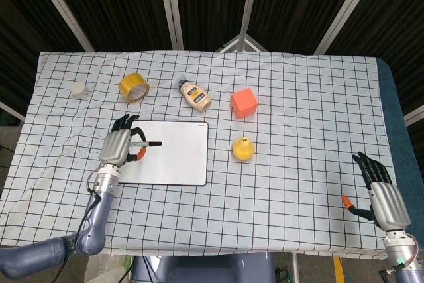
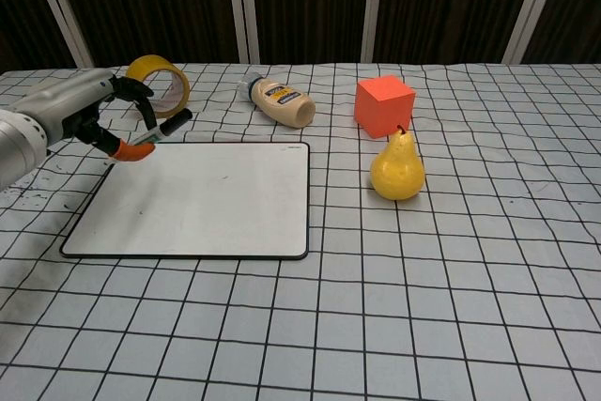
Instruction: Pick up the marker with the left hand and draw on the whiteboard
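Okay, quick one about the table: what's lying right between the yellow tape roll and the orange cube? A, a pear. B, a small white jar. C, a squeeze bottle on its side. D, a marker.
C: the squeeze bottle lies on its side on the checked cloth, with the yellow tape roll to one side and the orange cube to the other.
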You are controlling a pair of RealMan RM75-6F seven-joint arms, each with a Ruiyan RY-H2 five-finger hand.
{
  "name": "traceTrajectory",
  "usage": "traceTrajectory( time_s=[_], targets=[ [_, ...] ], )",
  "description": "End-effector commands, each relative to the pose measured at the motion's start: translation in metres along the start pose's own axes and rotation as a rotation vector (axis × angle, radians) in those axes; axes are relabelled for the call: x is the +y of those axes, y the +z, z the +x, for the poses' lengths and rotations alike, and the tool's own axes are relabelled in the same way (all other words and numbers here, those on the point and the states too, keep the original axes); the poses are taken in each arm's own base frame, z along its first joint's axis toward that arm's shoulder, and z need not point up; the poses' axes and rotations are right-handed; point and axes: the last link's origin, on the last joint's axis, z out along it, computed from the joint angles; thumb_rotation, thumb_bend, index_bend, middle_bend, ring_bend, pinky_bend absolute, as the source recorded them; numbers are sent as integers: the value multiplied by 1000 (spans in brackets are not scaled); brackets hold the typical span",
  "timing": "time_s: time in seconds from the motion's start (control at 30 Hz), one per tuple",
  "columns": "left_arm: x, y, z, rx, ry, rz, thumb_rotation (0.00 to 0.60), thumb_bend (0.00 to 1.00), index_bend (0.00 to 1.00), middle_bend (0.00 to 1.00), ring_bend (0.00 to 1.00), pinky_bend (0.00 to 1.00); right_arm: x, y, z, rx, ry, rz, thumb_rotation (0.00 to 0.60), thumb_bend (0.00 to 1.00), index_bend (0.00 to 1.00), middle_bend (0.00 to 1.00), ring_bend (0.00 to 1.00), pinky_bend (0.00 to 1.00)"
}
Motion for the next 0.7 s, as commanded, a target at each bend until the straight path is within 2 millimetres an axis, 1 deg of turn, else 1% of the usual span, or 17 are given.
traceTrajectory(
  time_s=[0.03,0.27,0.5,0.7],
  targets=[
    [22,-2,-10,-88,-206,-83,600,550,649,101,0,56,0,0,0,0,1,0,600,325,0,0,0,0],
    [39,4,-29,-107,-295,-168,600,547,651,102,0,56,2,1,1,0,5,-4,600,325,0,0,0,0],
    [41,13,-41,-103,-316,-188,600,547,651,102,0,56,2,1,1,-3,7,-4,600,324,0,0,0,0],
    [42,19,-45,-105,-324,-191,600,545,651,104,0,56,2,1,1,-4,9,-5,600,324,0,0,0,0]
  ],
)
